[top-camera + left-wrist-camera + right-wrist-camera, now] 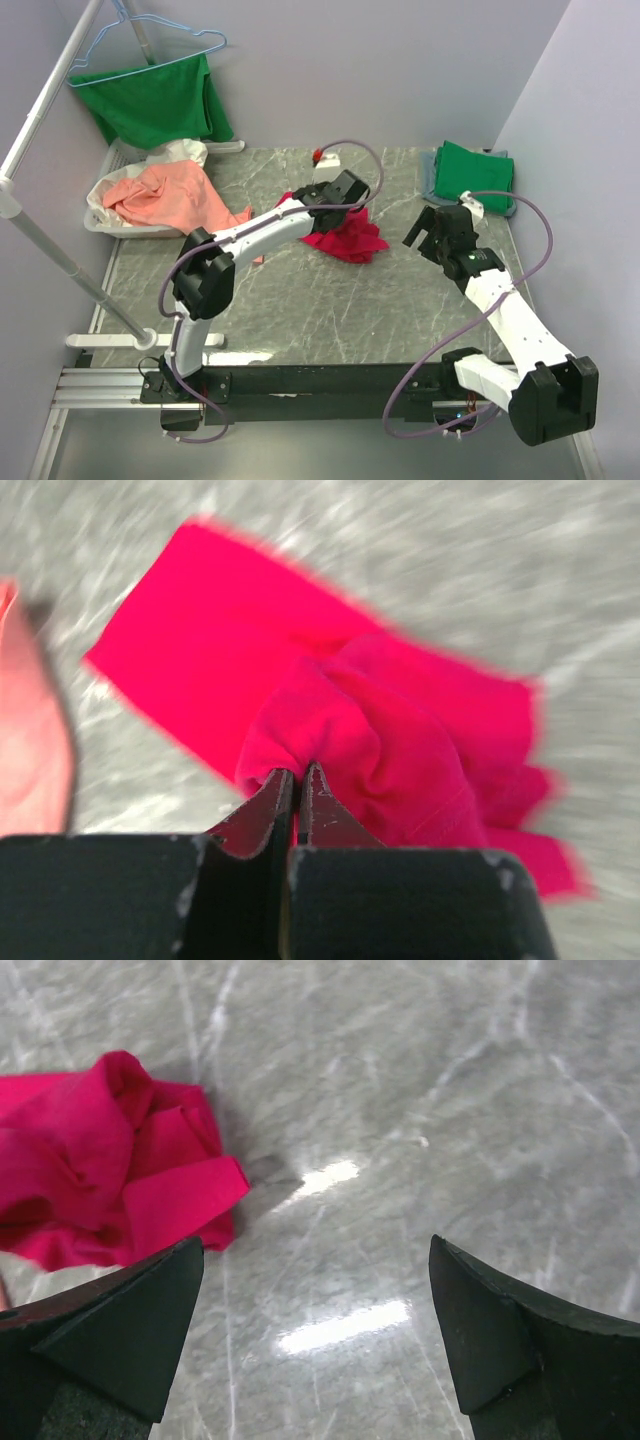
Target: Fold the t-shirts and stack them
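The crimson-red t-shirt (348, 240) lies crumpled on the marble table, mid-way back. My left gripper (345, 200) is shut on a fold of it; in the left wrist view the closed gripper (297, 772) pinches the red cloth (400, 740), which hangs bunched below. My right gripper (425, 232) is open and empty to the right of the red shirt; in its wrist view the gripper (315, 1250) is spread over bare table with the red shirt (110, 1170) at upper left. A folded green t-shirt (473, 172) lies on a folded grey one (431, 171) at back right.
A white basket (96, 222) at back left holds salmon-pink cloth (165, 198) that spills onto the table. A green garment (155, 100) hangs on a blue hanger (150, 45) from a white rack. The small white-and-red thing near the back edge is part of my left gripper.
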